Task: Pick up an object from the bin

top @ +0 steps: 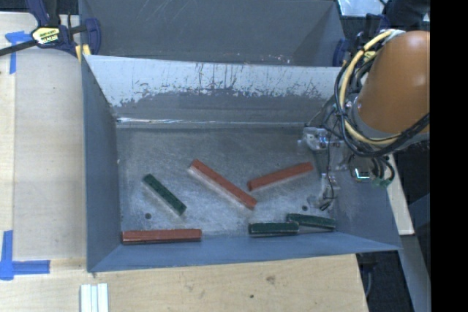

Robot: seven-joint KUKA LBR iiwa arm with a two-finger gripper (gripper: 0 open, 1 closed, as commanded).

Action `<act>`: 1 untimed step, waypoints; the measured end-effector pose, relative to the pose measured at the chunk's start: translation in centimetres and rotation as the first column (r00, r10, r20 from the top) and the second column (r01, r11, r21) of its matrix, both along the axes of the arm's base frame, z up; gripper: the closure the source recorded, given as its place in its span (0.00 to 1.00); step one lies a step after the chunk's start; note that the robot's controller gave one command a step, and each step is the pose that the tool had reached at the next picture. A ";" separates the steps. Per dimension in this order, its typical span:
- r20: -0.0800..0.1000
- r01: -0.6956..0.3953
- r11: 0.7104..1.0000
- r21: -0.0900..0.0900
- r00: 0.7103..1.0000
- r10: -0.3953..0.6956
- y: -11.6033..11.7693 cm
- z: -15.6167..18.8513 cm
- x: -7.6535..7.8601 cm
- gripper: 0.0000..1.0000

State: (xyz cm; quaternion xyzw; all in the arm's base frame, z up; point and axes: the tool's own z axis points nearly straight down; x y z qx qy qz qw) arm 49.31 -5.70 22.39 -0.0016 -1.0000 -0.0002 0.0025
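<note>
My gripper [326, 190] hangs low at the right end of the bin, close to the right wall. Just to its left lies a red-brown bar [281, 176], slanting up to the right, its right end next to the gripper. Below the gripper, by the front wall, lie two dark green bars: one [313, 221] nearly under it and another [273, 229] to the left, end to end with the first. Nothing shows held in the gripper.
A second red-brown bar [221, 184] lies slanted mid-floor. Another dark green bar [164, 194] sits at the left, and a third red-brown bar [161, 235] lies along the front wall at the left. The arm's orange cover and cables overhang the right rim.
</note>
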 end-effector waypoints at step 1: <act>0.001 -0.026 1.000 0.001 1.000 0.026 5.1 -14.8 3.2 0.00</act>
